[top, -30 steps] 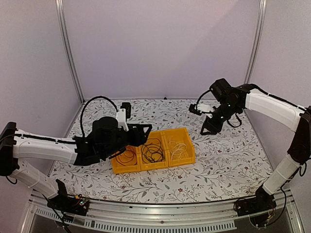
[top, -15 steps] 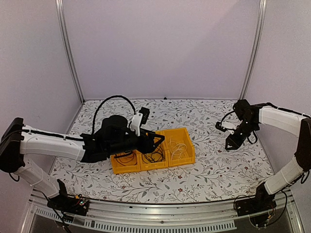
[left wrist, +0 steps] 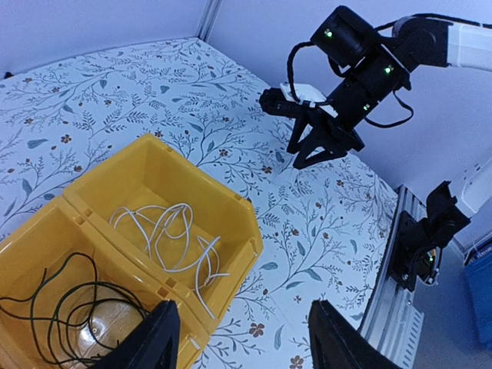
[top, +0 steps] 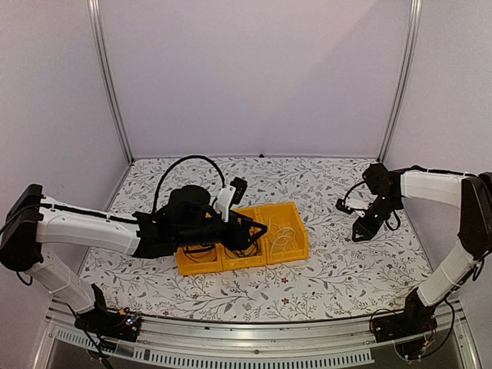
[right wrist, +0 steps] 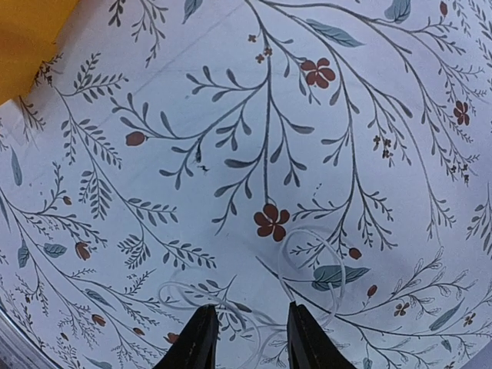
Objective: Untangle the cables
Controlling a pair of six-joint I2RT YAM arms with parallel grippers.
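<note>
A yellow three-compartment bin [top: 296,254] sits mid-table. Its right compartment holds a white cable [top: 283,237], the middle one a black cable [top: 243,247], the left one a dark cable [top: 201,250]. My left gripper [top: 260,229] is open and empty above the bin. In the left wrist view its jaws [left wrist: 242,338] are spread wide over the bin's corner, with the white cable [left wrist: 169,238] and black cable [left wrist: 61,307] below. My right gripper [top: 361,231] is open, low over the table. A loose white cable [right wrist: 307,261] lies just ahead of and between its fingertips [right wrist: 247,338].
The right gripper also shows in the left wrist view [left wrist: 323,142], right of the bin. The bin's corner [right wrist: 31,31] is at the upper left of the right wrist view. A metal rail [top: 231,338] runs along the table's front edge. Walls close the sides and back.
My left arm has reached further right, over the bin's middle and right compartments. My right arm has swung right and down toward the table's right side.
</note>
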